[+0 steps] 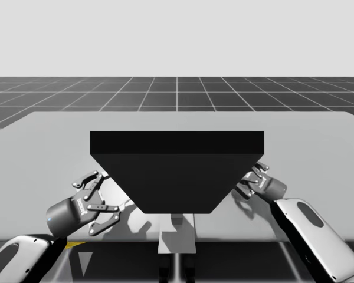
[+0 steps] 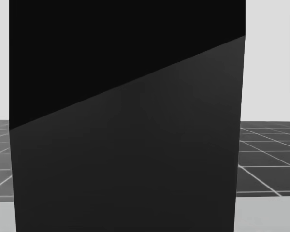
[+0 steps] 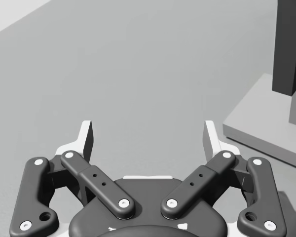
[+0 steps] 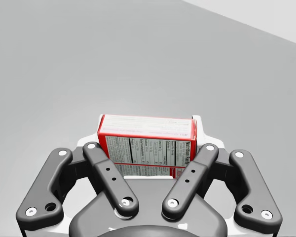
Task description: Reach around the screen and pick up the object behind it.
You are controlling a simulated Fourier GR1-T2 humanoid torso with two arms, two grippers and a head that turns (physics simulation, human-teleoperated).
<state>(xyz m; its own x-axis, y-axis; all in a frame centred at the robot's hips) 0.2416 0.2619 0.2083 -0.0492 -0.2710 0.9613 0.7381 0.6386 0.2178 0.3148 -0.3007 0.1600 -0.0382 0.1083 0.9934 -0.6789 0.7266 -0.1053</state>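
Observation:
A tall black screen stands across the middle of the grey table, and it blocks most of the head view. In the right wrist view a red box with a white printed panel lies between my right gripper's fingers, which press on both of its sides. Seen from the high view, my right gripper is at the screen's right edge, and the box is hidden behind the screen. To the left of the screen, my left gripper is open and holds nothing.
The screen rises from a flat grey base, ahead and to the right of my left gripper. That base reaches the table's near edge. The grey table stretches wide behind the screen.

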